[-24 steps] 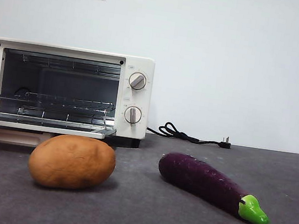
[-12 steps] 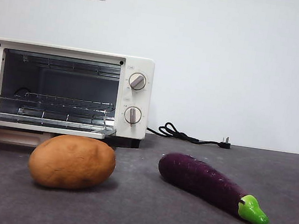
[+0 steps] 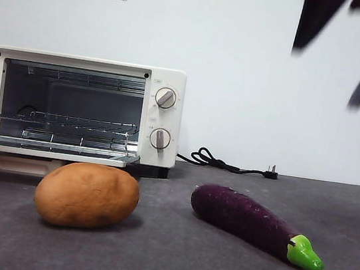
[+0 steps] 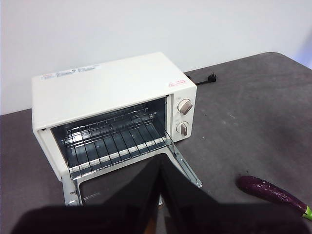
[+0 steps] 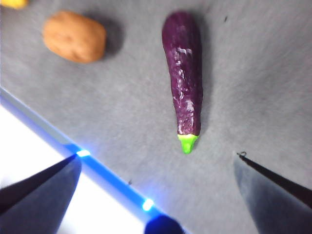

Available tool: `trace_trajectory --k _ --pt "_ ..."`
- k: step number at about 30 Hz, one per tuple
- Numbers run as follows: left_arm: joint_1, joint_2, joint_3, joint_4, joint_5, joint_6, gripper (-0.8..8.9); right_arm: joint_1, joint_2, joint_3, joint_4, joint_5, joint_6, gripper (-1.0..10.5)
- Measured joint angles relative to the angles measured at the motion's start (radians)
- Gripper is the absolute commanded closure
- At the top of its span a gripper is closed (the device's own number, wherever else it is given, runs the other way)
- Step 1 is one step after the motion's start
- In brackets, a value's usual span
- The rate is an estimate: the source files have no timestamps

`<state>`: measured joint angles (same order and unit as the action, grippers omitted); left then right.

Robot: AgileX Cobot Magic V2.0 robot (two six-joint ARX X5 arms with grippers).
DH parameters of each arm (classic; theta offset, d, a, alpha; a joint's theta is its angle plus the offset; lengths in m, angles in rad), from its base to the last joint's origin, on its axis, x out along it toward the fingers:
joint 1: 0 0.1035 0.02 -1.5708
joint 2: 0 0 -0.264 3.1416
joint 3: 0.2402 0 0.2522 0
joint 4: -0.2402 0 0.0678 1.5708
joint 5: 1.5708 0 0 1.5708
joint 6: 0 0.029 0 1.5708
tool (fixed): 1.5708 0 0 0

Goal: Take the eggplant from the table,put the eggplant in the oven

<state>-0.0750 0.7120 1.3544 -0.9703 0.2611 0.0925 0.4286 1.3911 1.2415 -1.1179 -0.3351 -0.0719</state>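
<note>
eggplant (image 3: 254, 225) lies flat on worktop (image 3: 169, 261), right of potato (image 3: 87, 195), green stem end nearest camera, apart from oven (image 3: 79, 109). oven door down, rack bare. right gripper (image 5: 156, 170) high above eggplant, fingers (image 5: 39, 183) spread wide, holding nothing, dark at top right in front view. left gripper (image 4: 161, 168) faces oven, fingers pressed together.
</note>
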Motion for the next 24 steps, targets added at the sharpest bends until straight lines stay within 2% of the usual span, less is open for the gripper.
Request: trace_trajectory --k 9,17,20,24 --pt "0.000 -0.003 0.000 -0.012 0.003 0.000 8.19 0.052 0.143 -0.182 0.237 0.029 0.029 4.2" --pt "0.000 -0.003 0.000 -0.014 0.004 0.000 8.19 0.106 0.259 -0.197 0.328 0.077 0.060 4.2" --pt "0.000 -0.003 0.000 -0.021 0.004 0.000 8.19 0.123 0.287 -0.197 0.344 0.118 0.077 4.3" --pt "0.000 -0.003 0.000 -0.024 0.004 0.000 8.19 0.134 0.299 -0.198 0.349 0.167 0.104 6.5"
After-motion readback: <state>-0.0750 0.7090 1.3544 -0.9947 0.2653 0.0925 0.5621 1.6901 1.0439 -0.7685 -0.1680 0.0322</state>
